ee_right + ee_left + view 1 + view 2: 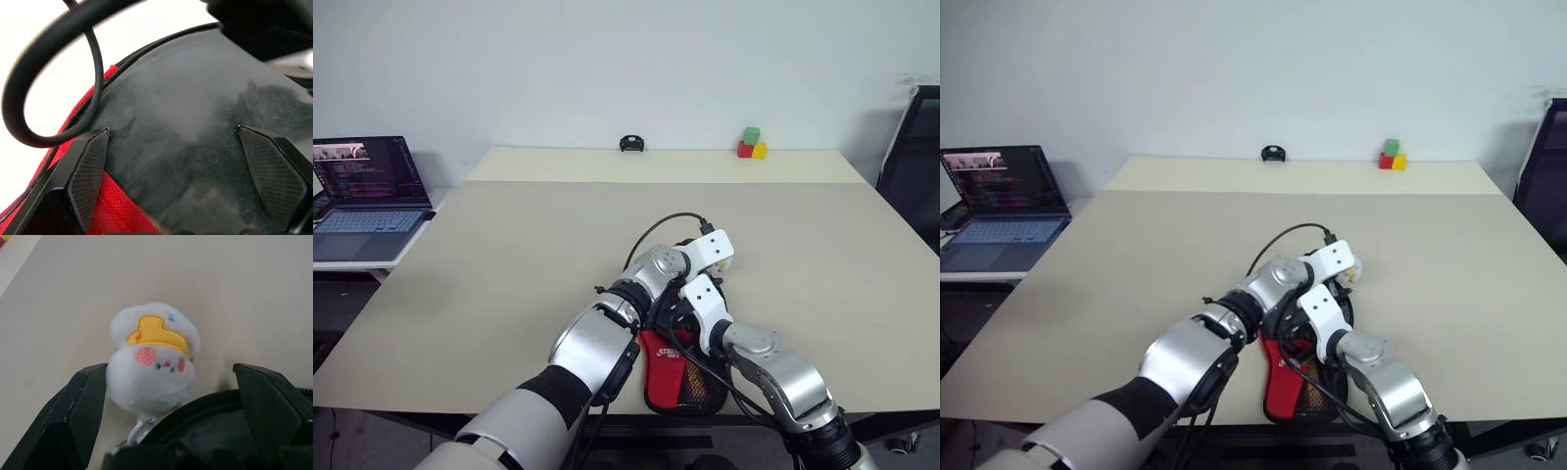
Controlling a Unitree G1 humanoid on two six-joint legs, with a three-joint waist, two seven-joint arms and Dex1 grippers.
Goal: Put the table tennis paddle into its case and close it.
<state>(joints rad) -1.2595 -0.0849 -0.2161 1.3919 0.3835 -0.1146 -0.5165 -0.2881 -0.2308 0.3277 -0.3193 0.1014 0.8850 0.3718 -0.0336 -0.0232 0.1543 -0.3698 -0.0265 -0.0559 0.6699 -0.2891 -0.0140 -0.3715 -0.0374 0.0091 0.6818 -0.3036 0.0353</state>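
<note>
Near the table's [509, 255] front edge lies the red-and-black case [664, 377], the left gripper [166, 396] spread wide around its plush charm [151, 364], the right gripper [188, 169] spread over the case's black panel [195, 122].

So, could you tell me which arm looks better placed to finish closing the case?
Probably the left. Its open gripper frames the plush charm at the case's zipped edge, so it could likely pull from there. The right gripper, also open, hovers over the case's black panel.
</note>
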